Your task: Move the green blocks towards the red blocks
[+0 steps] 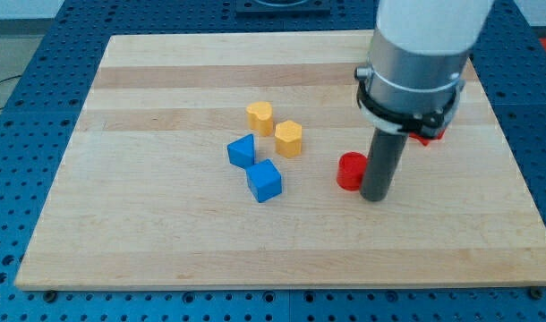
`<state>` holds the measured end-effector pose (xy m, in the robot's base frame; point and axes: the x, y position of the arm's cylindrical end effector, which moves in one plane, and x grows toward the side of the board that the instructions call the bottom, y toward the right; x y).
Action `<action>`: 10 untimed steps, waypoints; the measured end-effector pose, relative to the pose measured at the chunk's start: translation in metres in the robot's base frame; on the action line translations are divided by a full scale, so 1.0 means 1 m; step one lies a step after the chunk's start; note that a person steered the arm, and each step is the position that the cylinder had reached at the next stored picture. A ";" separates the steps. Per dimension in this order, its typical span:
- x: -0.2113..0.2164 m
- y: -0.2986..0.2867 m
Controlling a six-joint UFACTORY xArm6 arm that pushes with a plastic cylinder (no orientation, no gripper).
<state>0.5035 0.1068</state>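
Observation:
A red round block (349,171) lies right of the board's middle. My tip (375,198) rests on the board just to its right, touching or nearly touching it. A second red block (426,136) shows partly behind the arm, at the view's right. No green block is visible; the arm may hide some.
Two yellow blocks (260,116) (289,138) and two blue blocks (242,151) (264,181) cluster near the board's middle. The wooden board (166,233) lies on a blue perforated table (22,161). The arm's thick grey body (416,63) covers the upper right.

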 end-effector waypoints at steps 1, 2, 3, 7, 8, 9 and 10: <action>0.012 -0.011; 0.001 -0.052; -0.042 -0.049; -0.003 0.077; -0.043 0.184; -0.150 0.211; -0.258 0.212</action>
<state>0.2454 0.3186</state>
